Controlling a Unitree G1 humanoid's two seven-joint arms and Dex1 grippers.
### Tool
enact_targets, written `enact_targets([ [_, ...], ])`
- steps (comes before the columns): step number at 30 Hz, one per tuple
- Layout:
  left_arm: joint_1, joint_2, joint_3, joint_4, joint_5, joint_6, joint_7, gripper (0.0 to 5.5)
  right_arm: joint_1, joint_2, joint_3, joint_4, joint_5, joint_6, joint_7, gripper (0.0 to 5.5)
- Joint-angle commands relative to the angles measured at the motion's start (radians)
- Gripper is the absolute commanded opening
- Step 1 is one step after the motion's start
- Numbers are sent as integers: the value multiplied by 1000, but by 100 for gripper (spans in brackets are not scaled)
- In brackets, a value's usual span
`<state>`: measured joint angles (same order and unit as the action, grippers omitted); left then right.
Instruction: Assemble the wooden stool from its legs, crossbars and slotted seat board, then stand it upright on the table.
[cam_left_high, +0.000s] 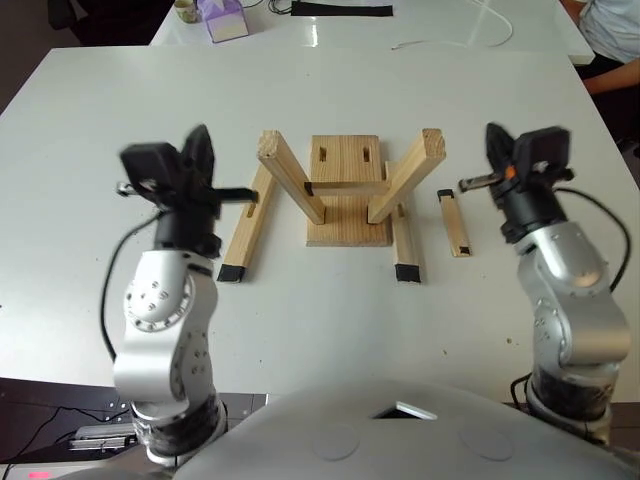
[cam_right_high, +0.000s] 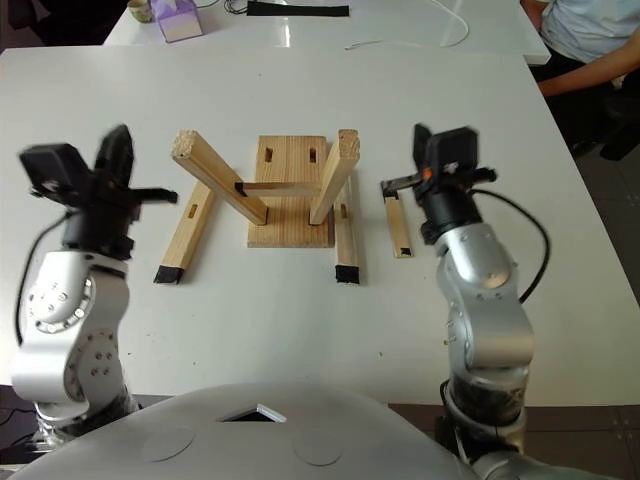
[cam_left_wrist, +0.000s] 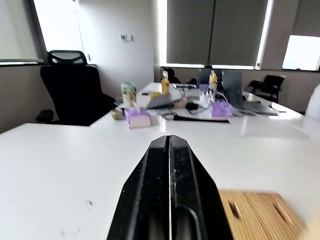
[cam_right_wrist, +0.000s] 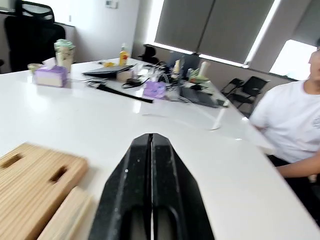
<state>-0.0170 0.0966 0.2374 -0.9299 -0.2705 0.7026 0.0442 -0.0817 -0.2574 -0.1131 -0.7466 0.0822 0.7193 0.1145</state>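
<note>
The slotted seat board (cam_left_high: 345, 232) lies flat at the table's middle. Two wooden legs (cam_left_high: 292, 178) (cam_left_high: 408, 175) stand in it, leaning outward, joined by a crossbar (cam_left_high: 346, 187). A loose leg (cam_left_high: 246, 232) with a black foot lies left of the board. Another loose leg (cam_left_high: 404, 240) lies along the board's right side. A short loose crossbar (cam_left_high: 455, 222) rests further right. My left gripper (cam_left_high: 200, 138) hangs shut above the table, left of the assembly, holding nothing. My right gripper (cam_left_high: 495, 136) is raised right of the short crossbar, shut and empty, its fingers (cam_right_wrist: 151, 165) pressed together.
A second table behind carries a purple tissue box (cam_left_high: 225, 18), a cup (cam_left_high: 185, 10), a black strip (cam_left_high: 340, 9) and a white cable (cam_left_high: 455, 40). Bare white tabletop (cam_left_high: 90, 130) spreads around the parts on every side.
</note>
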Motion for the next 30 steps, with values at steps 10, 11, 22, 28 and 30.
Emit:
enact_targets([
  [10,-510,66,86,134,-919,376,279,0,-660,0,-138,108,866,444,167,3],
  [11,-499,82,81,134,-950,373,293,0,-664,-16,-144,117,902,453,175,3],
  [22,-483,195,17,199,-1065,240,287,0,-613,-163,-126,177,968,346,223,3],
  [28,-214,197,-224,371,-831,233,161,0,-297,-247,220,185,668,138,403,3],
  [30,-202,199,-207,366,-809,192,128,0,-307,-217,191,196,675,101,392,3],
])
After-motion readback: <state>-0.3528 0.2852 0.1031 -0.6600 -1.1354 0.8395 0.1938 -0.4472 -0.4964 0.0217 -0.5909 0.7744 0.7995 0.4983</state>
